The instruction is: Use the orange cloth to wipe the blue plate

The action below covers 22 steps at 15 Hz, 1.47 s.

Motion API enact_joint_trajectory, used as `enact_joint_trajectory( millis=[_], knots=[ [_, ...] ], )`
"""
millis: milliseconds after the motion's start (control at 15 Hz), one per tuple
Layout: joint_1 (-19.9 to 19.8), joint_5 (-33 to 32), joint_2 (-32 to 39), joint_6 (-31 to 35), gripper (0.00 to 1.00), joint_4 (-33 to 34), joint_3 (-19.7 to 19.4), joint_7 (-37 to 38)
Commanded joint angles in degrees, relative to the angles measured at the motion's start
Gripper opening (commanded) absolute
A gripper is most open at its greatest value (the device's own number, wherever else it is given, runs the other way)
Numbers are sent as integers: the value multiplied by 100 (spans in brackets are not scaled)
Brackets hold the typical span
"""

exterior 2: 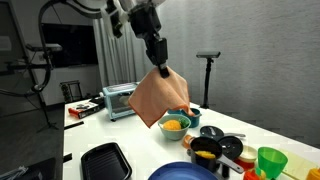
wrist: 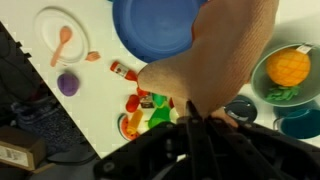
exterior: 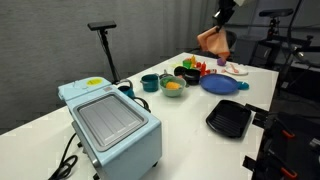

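Materials: soft cloth in my gripper, plastic-looking tableware, smooth counter.

Orange cloth [exterior 2: 158, 98] hanging from my gripper [exterior 2: 159, 62] is soft matt fabric with visible folds; the gripper body looks matt black. Blue plate [wrist: 155, 25] is smooth with a slight sheen, plastic-looking. Counter [exterior: 180, 135] is white, smooth, matt. Toaster oven [exterior: 110, 122] has a pale blue glossy casing and a shiny ribbed tray on top. Black grill pan [exterior: 229, 118] is ridged with a dull finish. Green cup [exterior 2: 270, 160] looks like glossy plastic.

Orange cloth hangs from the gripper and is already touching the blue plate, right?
Not touching. The orange cloth hangs from the gripper in the air, well clear above the blue plate, as an exterior view shows.
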Motion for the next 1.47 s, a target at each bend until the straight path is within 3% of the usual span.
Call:
enact_joint_trajectory(
  millis=[0, 267, 467, 600, 733, 867, 1000, 1400],
  knots=[
    [-295, 286, 434, 59, 1, 151, -144, 39],
    [-541, 831, 1190, -114, 1, 422, -377, 83],
    [-430, 928, 1937, 46, 1, 665, -291, 465],
    [-372, 707, 2248, -20, 1, 908, -307, 579],
    [-322, 623, 2516, -392, 1, 1154, -308, 442],
    [-177, 132, 2811, -931, 1, 1440, -402, 636],
    [-108, -63, 3018, -823, 1, 1488, -343, 691],
    [-391, 442, 3233, 150, 1, 1426, -424, 592]
  ],
)
